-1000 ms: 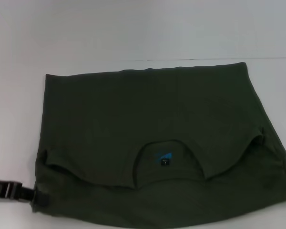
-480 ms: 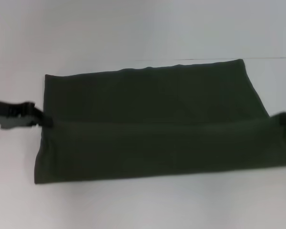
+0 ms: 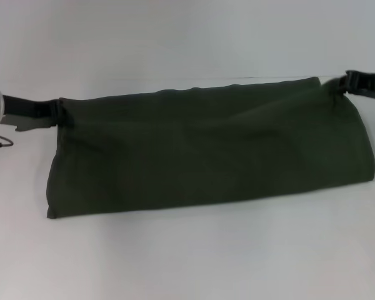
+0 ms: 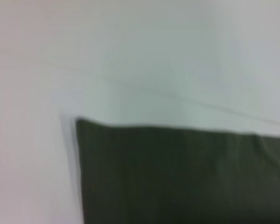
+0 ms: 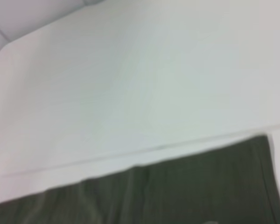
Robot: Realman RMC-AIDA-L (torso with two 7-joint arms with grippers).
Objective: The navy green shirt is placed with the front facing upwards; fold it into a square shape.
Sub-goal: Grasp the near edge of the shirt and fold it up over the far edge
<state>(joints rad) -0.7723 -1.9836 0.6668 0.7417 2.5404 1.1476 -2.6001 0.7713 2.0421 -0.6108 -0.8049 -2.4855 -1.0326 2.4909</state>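
The navy green shirt (image 3: 206, 153) lies across the white table as a wide dark olive band, doubled over on itself, with a smooth fold along its near side. No lettering, collar or label shows. My left gripper (image 3: 58, 114) is shut on the shirt's far left corner. My right gripper (image 3: 341, 85) is shut on the far right corner. In the left wrist view, the shirt (image 4: 177, 172) shows one corner against the table. The right wrist view takes in a stretch of the shirt's (image 5: 177, 186) edge.
The white table (image 3: 187, 262) runs around the shirt on all sides, with a faint seam line (image 3: 256, 77) just past the far edge. A thin dark cable (image 3: 0, 141) hangs under the left arm at the left border.
Both grippers have carried the shirt's near edge away from me, from the near corners to the far edge. The collar and blue label are now covered by the folded layer.
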